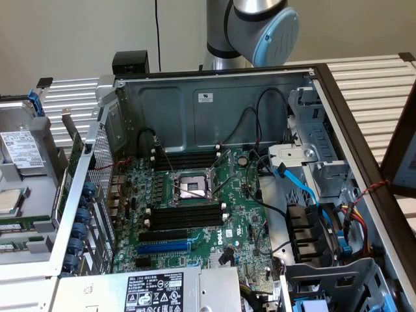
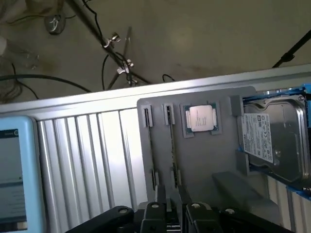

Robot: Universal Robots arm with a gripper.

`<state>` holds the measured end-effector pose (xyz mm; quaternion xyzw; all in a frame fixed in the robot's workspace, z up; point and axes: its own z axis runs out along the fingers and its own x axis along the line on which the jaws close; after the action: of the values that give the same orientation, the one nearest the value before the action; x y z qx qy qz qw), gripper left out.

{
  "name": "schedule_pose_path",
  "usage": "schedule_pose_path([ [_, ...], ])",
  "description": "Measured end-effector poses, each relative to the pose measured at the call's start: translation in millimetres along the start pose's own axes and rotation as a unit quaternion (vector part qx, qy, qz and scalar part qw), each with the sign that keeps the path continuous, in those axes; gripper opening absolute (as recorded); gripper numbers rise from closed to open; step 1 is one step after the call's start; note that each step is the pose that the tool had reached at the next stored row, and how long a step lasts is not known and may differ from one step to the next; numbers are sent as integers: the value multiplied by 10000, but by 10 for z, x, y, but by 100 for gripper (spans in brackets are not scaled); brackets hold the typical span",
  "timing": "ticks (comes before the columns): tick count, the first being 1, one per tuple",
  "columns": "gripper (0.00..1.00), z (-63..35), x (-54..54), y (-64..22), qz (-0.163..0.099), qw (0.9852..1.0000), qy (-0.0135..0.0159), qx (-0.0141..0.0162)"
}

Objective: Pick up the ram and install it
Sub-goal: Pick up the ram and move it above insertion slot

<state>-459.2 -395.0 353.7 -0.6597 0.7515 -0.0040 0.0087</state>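
An open computer case (image 1: pixel 214 97) lies on a slatted metal table (image 1: pixel 377 84) with its motherboard (image 1: pixel 240 195) facing up. Long black memory slots (image 1: pixel 188 214) run at 12 and 6 o'clock of the processor socket (image 1: pixel 192 188), and they look empty. The robot arm (image 1: pixel 260 26) rises at 12 o'clock behind the case, cut off by the frame. At 9 o'clock of the case sits a grey tray (image 1: pixel 10 174), sliced by the frame's edge.

From the wrist view, the ram (image 2: pixel 172 145) stands in that tray: two thin sticks seen edge-on in parallel holders, so their labels and chips are hidden. A loose processor (image 2: pixel 200 118) lies just beside them, between the sticks and a hard drive (image 2: pixel 272 141) that is partly cut off. The gripper (image 2: pixel 177 208) hovers above the tray in line with the sticks. Only its black fingers (image 2: pixel 154 213) show — parted by a narrow gap and gripping nothing.
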Motion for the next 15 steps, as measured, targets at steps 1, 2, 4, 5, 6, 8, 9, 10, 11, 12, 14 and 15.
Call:
schedule_pose_path([
  [1, 24, 2, 0, 0, -78, 10000, 4, 0],
  [2, 24, 5, 0, 0, -149, 9999, 10, 0],
  [4, 31, 17, 0, 0, -294, 9996, 21, 1],
  [5, 31, 23, 0, 0, -363, 9993, 28, 2],
  [6, 31, 30, 0, 1, -428, 9991, 36, 2],
  [8, 31, 42, 0, 1, -553, 9985, 53, 3],
  [9, 31, 50, 0, 2, -610, 9981, 62, 4],
  [10, 31, 57, 0, 3, -661, 9978, 71, 5],
  [11, 31, 65, 1, 5, -703, 9975, 80, 6],
  [12, 31, 74, 1, 7, -739, 9972, 90, 6],
  [14, 50, 140, 5, 32, -883, 9960, 143, 17],
  [15, 56, 154, 6, 36, -855, 9962, 145, 20],
])
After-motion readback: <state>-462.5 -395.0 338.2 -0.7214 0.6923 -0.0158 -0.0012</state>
